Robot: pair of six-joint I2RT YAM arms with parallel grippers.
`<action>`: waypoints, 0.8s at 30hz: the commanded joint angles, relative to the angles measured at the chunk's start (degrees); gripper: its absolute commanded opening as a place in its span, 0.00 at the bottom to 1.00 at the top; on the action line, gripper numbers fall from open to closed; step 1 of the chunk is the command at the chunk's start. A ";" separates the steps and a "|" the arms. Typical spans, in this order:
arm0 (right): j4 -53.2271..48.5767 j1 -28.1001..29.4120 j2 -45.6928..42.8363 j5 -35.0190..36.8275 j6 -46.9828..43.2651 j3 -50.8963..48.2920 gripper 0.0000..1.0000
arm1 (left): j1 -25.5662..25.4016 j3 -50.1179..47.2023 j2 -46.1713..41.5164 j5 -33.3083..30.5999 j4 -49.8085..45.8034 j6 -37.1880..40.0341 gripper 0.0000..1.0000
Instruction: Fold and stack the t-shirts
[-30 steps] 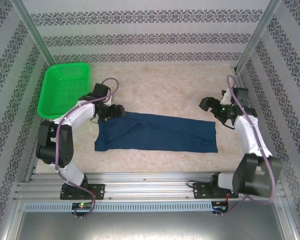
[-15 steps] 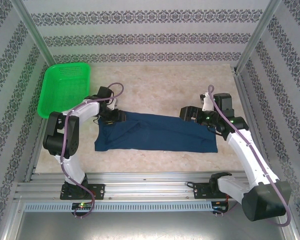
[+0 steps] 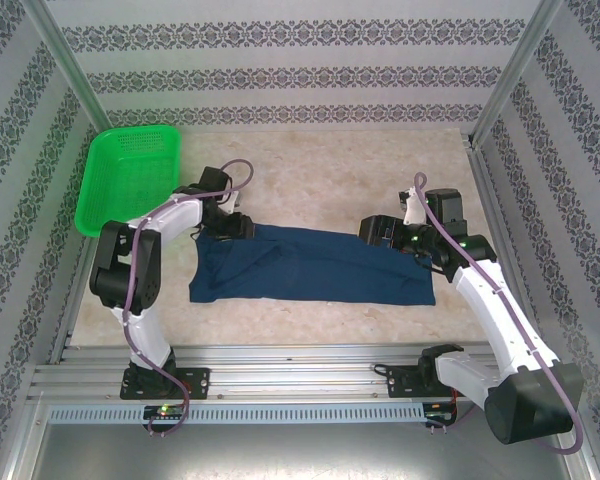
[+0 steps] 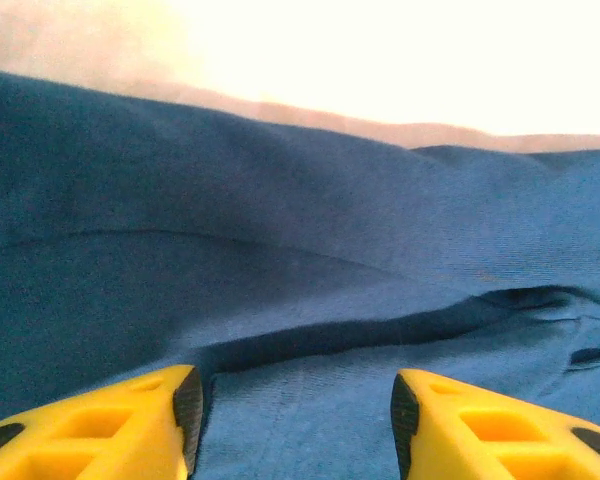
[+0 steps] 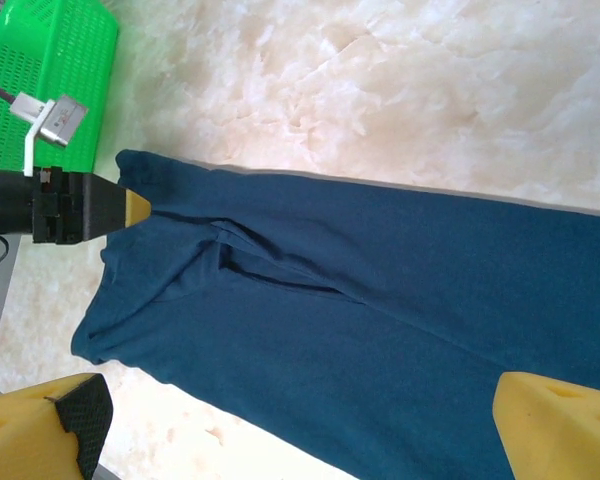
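The dark navy t-shirt (image 3: 310, 268) lies as a long flat strip across the middle of the table, with a crease running through it (image 5: 380, 290). My left gripper (image 3: 242, 227) is down at its far left corner. In the left wrist view its yellow fingers (image 4: 170, 420) stand apart, with flat blue cloth (image 4: 280, 200) between and under them (image 4: 295, 410). My right gripper (image 3: 373, 230) hovers over the far edge of the shirt's right part. It is wide open (image 5: 295, 420) with nothing between its fingers, and it looks along the shirt toward the left gripper (image 5: 130, 207).
A green mesh basket (image 3: 130, 175) stands at the far left, just behind the left arm, and shows in the right wrist view too (image 5: 40, 80). Bare beige tabletop (image 3: 330, 170) lies beyond the shirt. Patterned walls and metal posts close in the sides.
The right arm swung in from the right edge to above the shirt's far right part, then held still. The left gripper shifted slightly at the far left corner, and its jaws narrowed.
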 commanded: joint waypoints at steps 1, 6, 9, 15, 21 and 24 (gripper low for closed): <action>-0.83 0.50 -0.19 0.79 -0.46 1.13 0.98 | -0.68 0.71 1.21 -1.16 -3.01 1.54 0.52; -0.57 0.42 -0.25 1.09 -0.35 1.37 0.98 | -1.50 1.25 2.26 -0.93 -2.77 1.72 0.48; -0.74 0.46 -0.09 1.34 -0.41 1.79 0.98 | -2.54 2.16 3.26 -1.22 -3.57 2.31 0.42; -1.09 0.19 -0.08 1.84 -0.55 2.50 0.98 | -2.96 1.64 2.51 -2.73 -5.81 3.46 0.22; -0.92 0.08 0.18 2.41 -0.23 2.81 0.98 | -4.24 0.46 -2.05 -2.97 -7.02 4.65 0.00; -0.64 0.09 0.36 2.93 -0.13 2.97 0.98 | -6.09 -2.19 -6.02 -2.70 -6.14 4.58 0.00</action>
